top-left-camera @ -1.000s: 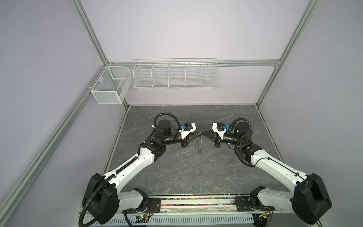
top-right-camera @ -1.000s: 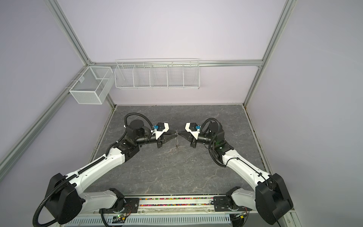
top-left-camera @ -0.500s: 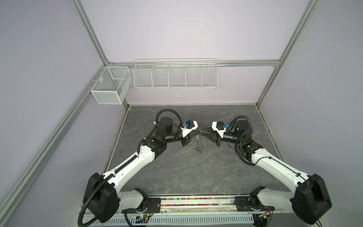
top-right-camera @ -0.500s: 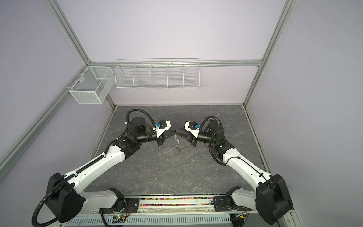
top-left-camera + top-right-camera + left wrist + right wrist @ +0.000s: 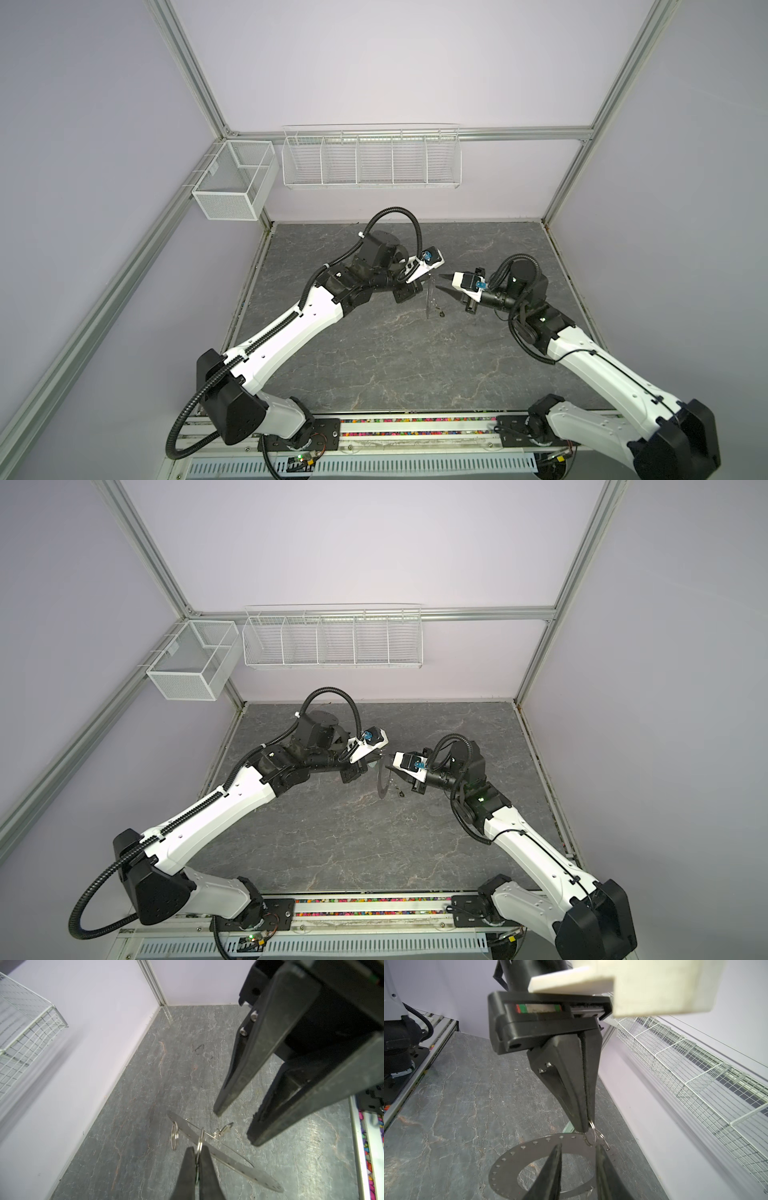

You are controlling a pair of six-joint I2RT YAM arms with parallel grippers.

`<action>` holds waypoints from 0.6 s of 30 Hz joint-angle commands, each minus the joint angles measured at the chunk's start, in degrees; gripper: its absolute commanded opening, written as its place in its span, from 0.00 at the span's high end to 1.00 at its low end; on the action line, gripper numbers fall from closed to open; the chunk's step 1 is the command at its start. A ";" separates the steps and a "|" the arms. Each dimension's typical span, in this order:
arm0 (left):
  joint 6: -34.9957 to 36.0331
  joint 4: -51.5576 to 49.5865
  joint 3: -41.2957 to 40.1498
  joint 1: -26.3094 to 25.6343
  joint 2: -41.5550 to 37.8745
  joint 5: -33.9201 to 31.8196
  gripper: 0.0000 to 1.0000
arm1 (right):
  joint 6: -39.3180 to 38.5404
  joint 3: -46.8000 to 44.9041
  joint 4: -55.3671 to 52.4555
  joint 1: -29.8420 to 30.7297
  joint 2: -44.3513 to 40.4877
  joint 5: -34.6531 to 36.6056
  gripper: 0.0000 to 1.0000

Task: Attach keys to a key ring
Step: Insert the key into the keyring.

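The left gripper (image 5: 196, 1152) has stayed at the upper rim of the key ring (image 5: 529, 1153), a flat grey metal disc with a wide central hole and tiny holes round its edge. Its black fingers are pressed together on a small silvery wire loop (image 5: 200, 1142) threaded through that rim. The disc therefore hangs on edge beneath the closed tips, over the dark grey marbled tabletop (image 5: 374, 353) (whether its lower edge touches I cannot tell). A second wire loop (image 5: 175, 1135) dangles from the rim close by.

Just right of the disc, low down, sits a tiny silvery key (image 5: 225, 1128) on its own little loop. It lies right against the disc, but I cannot tell whether it is threaded on.

Further right comes the real change. A second ago the right gripper (image 5: 439, 281) was closed at the disc's rim, tip to tip with the left. Now its tapered black fingers (image 5: 239, 1076) stand moderately apart, hold nothing, and sit just clear of the disc. I judge that the left grip alone carries the disc, freeing the right for a key.
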 commanded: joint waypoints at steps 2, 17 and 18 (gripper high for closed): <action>0.46 -5.01 3.06 -1.26 0.96 -1.21 1.00 | -1.26 -0.76 2.59 0.85 0.95 0.88 0.72; 1.02 -5.80 3.63 -2.27 1.04 -0.13 1.00 | -2.65 -0.06 -0.95 1.72 2.10 4.20 0.77; 1.29 -5.89 3.65 -2.25 0.96 -0.01 1.00 | -2.73 -0.04 -1.39 1.70 1.99 4.25 0.77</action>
